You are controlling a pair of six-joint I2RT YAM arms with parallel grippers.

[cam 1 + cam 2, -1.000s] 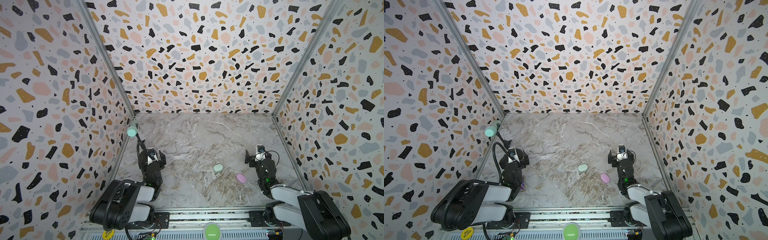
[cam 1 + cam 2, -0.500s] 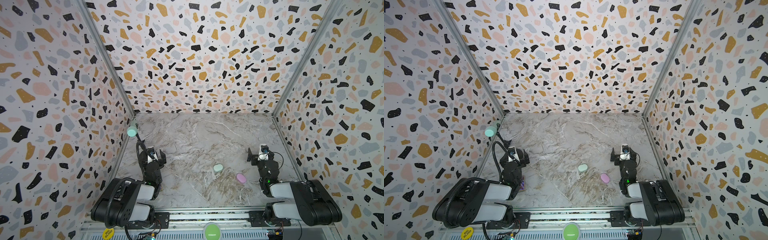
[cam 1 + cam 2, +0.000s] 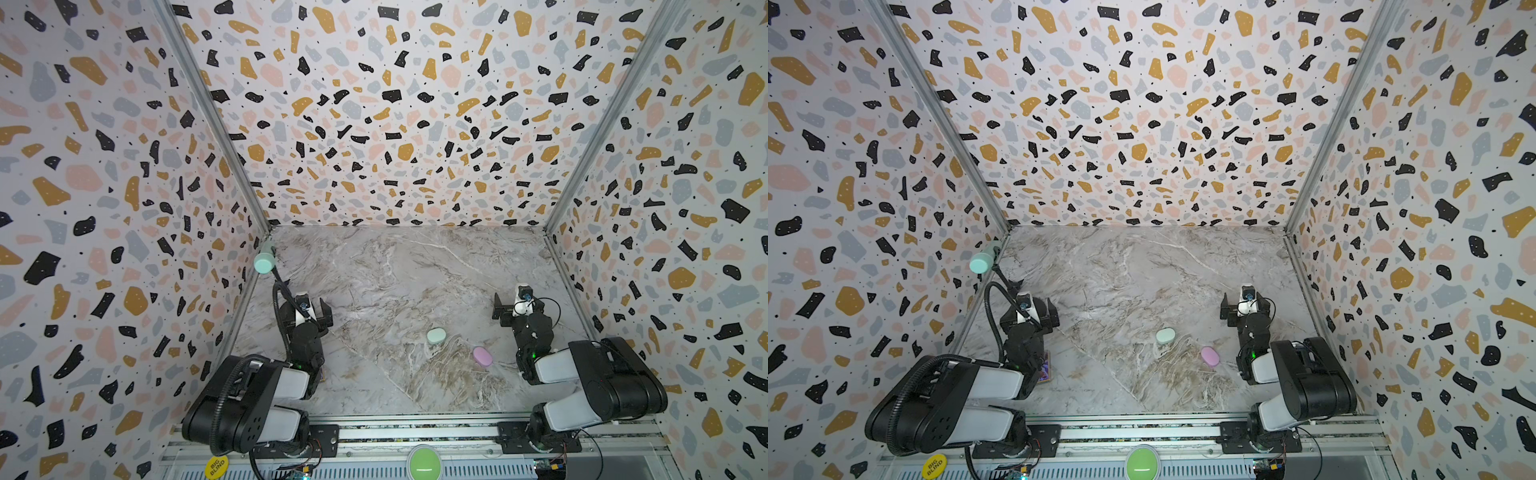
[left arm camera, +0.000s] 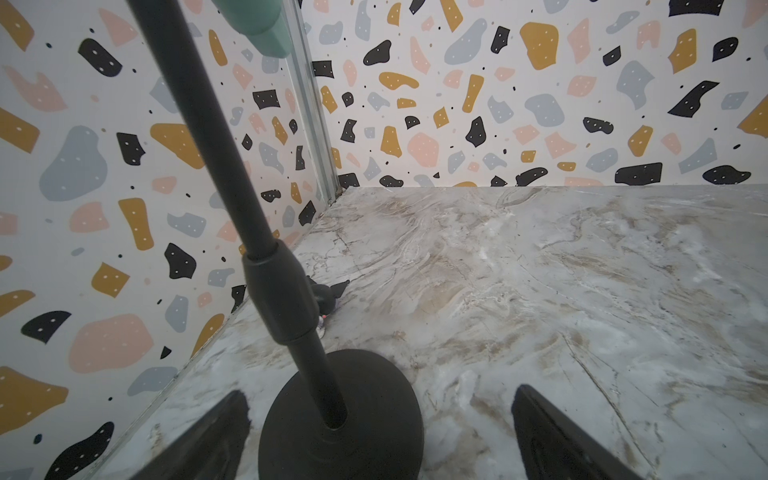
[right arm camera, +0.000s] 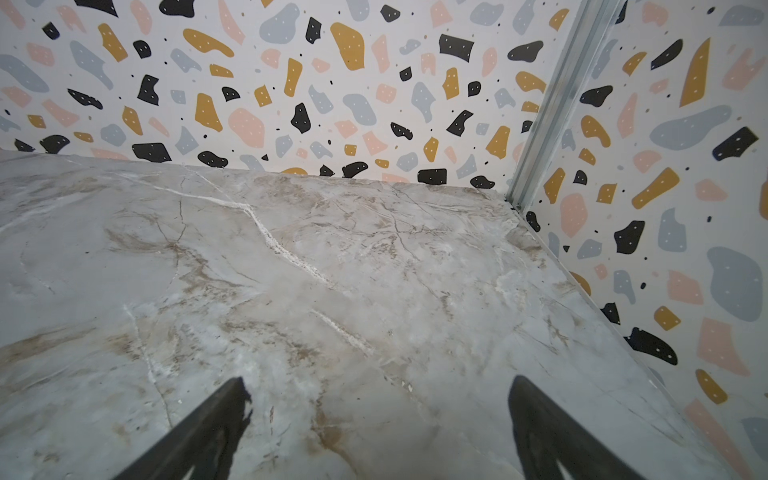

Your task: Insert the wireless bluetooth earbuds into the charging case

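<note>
Left gripper: jaws apart, left edge of table
Right gripper: jaws apart, right edge
Mint case: front middle
Pink case: near mint case

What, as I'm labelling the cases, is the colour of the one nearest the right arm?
That case is lilac-pink, clearest in a top view.

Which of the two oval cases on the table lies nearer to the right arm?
The lilac case: it lies just beside the right arm, while the mint case sits farther left, toward the middle.
</note>
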